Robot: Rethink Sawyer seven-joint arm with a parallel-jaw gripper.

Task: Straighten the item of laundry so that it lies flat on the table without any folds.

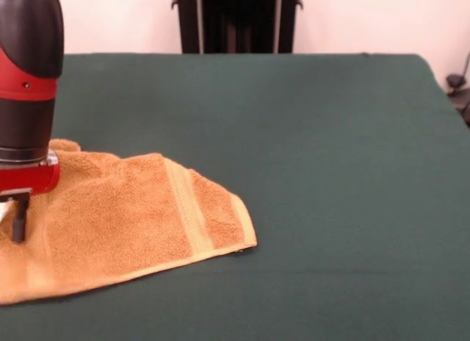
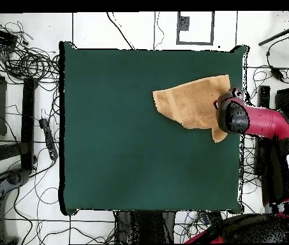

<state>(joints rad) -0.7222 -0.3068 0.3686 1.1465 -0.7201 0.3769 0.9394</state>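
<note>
So the towel (image 1: 125, 220) is sitting at the near left part of the counter (image 1: 308, 172) in the front view, running off the left edge of the picture. It's not flat at all. It lies as a rumpled, roughly triangular shape with a rounded corner pointing right, and a pale woven band (image 1: 187, 209) runs across it near that corner. The far left bit is bunched up against the arm.

The hand (image 1: 18, 223) is down on the towel's left side, with one dark finger (image 1: 20, 217) showing below the red wrist and its tip at the cloth. Honestly can't tell if it's wide or pinched on the fabric, since the rest is cut off.

From overhead, the towel (image 2: 191, 102) sits by one counter (image 2: 140, 153) edge, and the arm (image 2: 261, 121) reaches in above that side.
</note>
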